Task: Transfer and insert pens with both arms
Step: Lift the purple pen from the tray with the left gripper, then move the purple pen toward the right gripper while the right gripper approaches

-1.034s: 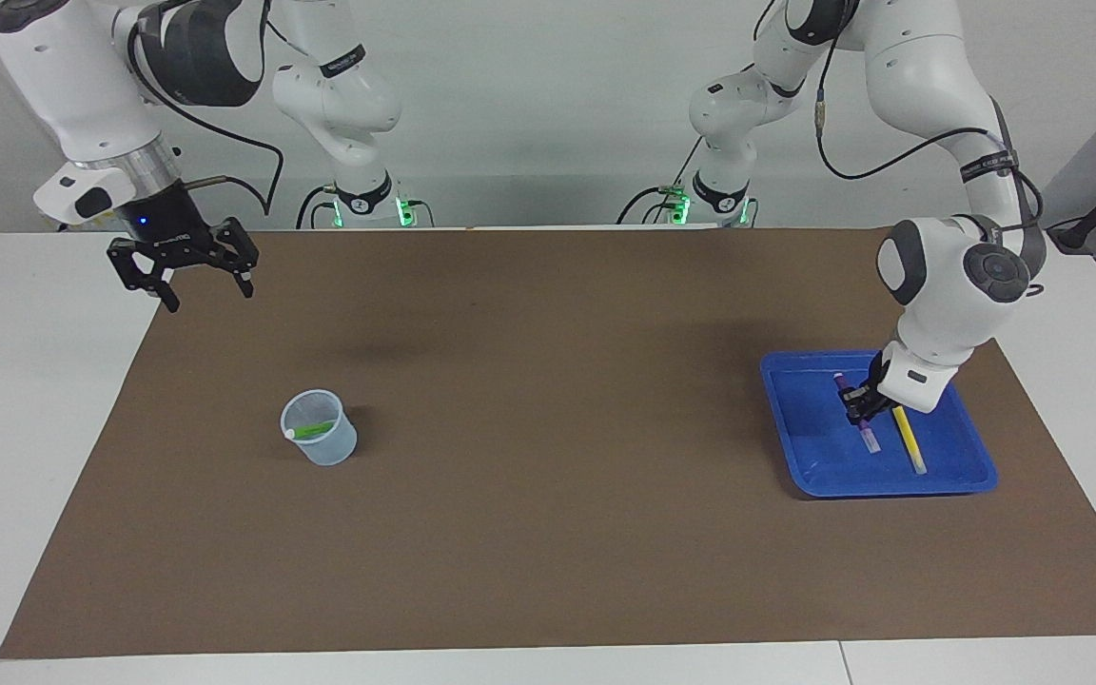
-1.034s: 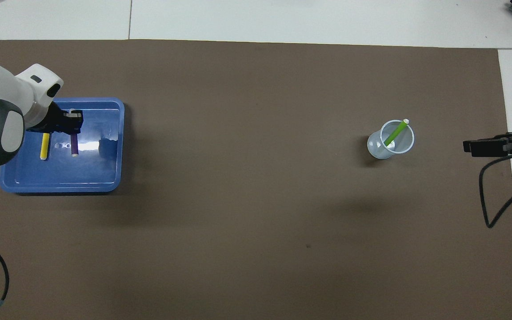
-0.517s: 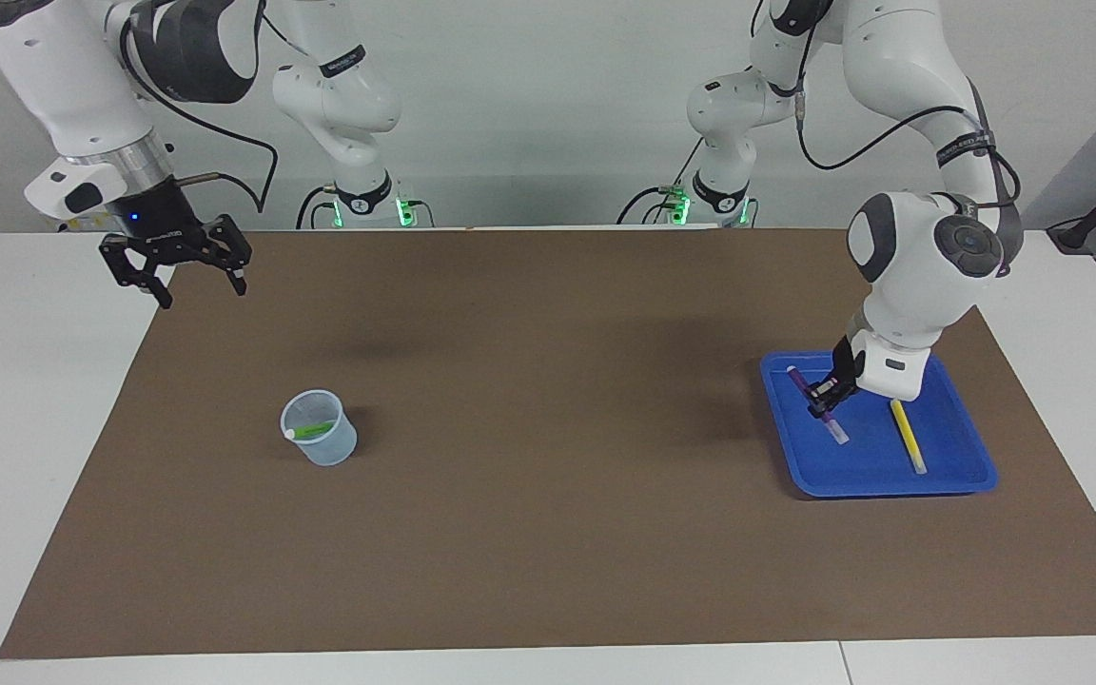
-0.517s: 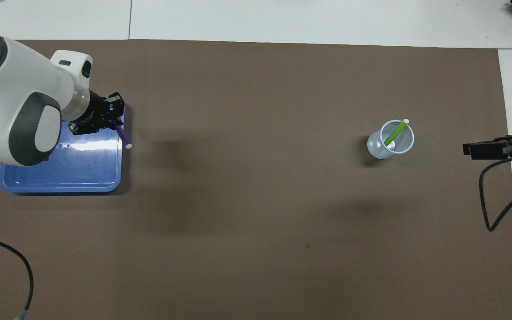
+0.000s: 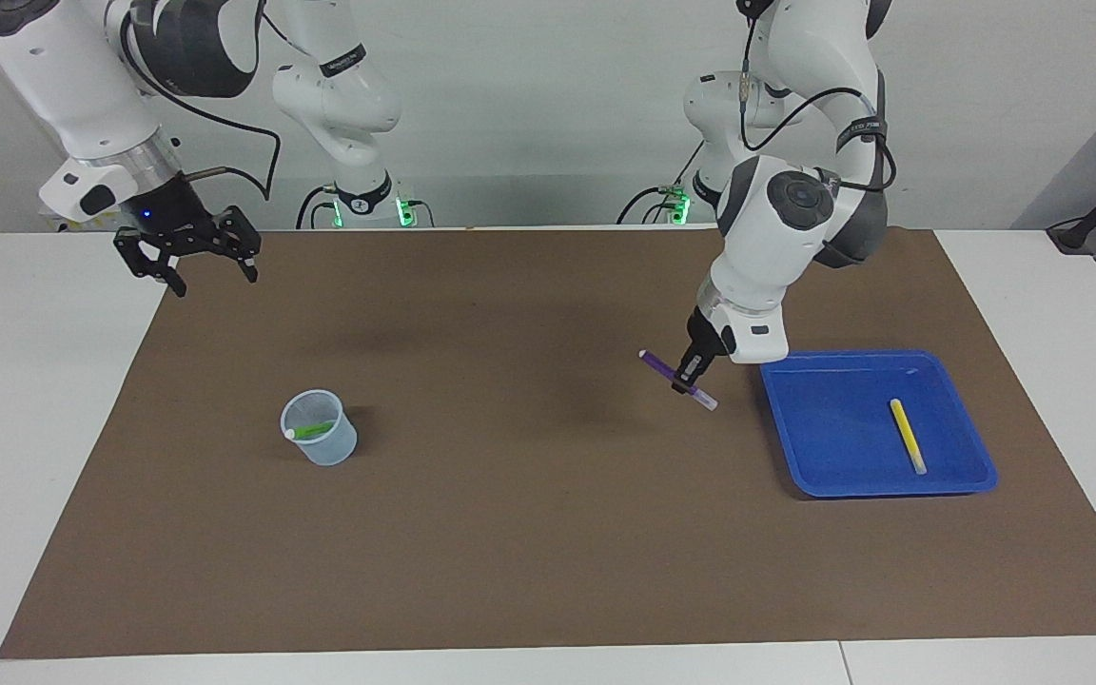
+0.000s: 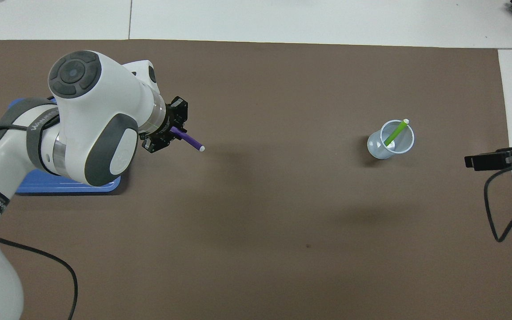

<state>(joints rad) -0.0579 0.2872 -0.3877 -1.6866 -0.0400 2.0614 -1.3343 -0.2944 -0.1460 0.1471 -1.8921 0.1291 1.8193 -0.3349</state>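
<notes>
Left gripper [image 6: 167, 131] grips the purple pen [image 6: 188, 139] over the mat [image 6: 256, 213], beside the tray [image 6: 67, 186]. Green pen [image 6: 394, 133] stands tilted in the cup [image 6: 378, 149]. Right gripper [image 6: 489, 158] hangs at the mat's edge.

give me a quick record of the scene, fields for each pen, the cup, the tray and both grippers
purple pen: held tilted in the air by the left gripper, over the mat beside the tray
green pen: leaning in the cup
yellow pen: lying in the tray
cup: upright, toward the right arm's end
tray: blue, toward the left arm's end
right gripper: open, waiting over the mat's edge
</notes>
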